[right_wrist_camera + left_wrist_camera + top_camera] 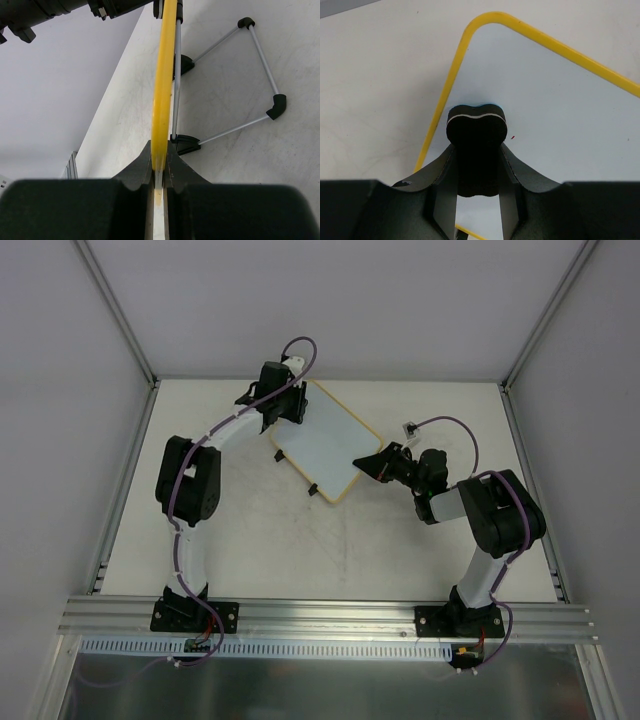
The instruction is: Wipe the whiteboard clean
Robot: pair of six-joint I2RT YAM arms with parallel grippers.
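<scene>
Top view: the whiteboard point(330, 445) is seen turned diagonally on the table point(300, 550), between the two grippers. The left gripper point(285, 408) is placed over the board's far-left corner. The right gripper point(368, 462) is set against its right edge.

Left wrist: the left gripper point(477, 155) is closed on a black eraser point(476, 122), with the block pinched between both fingers. The eraser tip is pointed straight ahead of the fingers and appears to touch the white surface just inside the rounded corner of the yellow frame point(451, 85). A tiny red speck point(513, 137) is seen just right of the tip.

Right wrist: the right gripper point(159, 172) is clamped narrow on the board's yellow edge, and the board is seen edge-on, running straight ahead from the fingers. Right of the fingers, a wire stand point(260, 55) with silver rods and black joints is spread on the table from the board's back face.
</scene>
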